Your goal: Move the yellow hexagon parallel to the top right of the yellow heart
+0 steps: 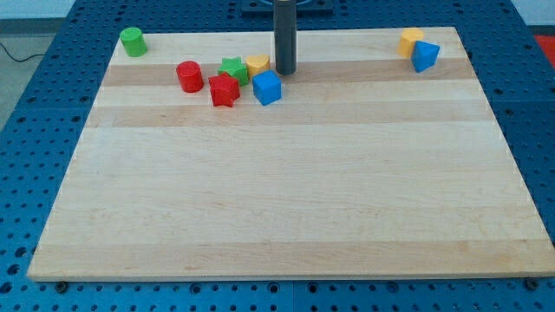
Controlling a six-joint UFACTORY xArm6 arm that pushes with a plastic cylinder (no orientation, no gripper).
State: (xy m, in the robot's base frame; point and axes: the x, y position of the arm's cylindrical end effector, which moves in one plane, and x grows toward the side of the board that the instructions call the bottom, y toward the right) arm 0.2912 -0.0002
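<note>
The yellow hexagon (411, 40) sits near the board's top right corner, touching a blue block (425, 56) at its lower right. The yellow heart (257, 63) lies at the top middle, in a cluster with a green star (232, 68), a red star-shaped block (224, 90) and a blue cube (267, 87). My tip (284, 72) stands just to the right of the yellow heart, close beside it, and above right of the blue cube. It is far to the left of the yellow hexagon.
A red cylinder (189, 76) lies left of the cluster. A green cylinder (132, 41) sits at the board's top left corner. The wooden board (286, 199) rests on a blue perforated table (35, 130).
</note>
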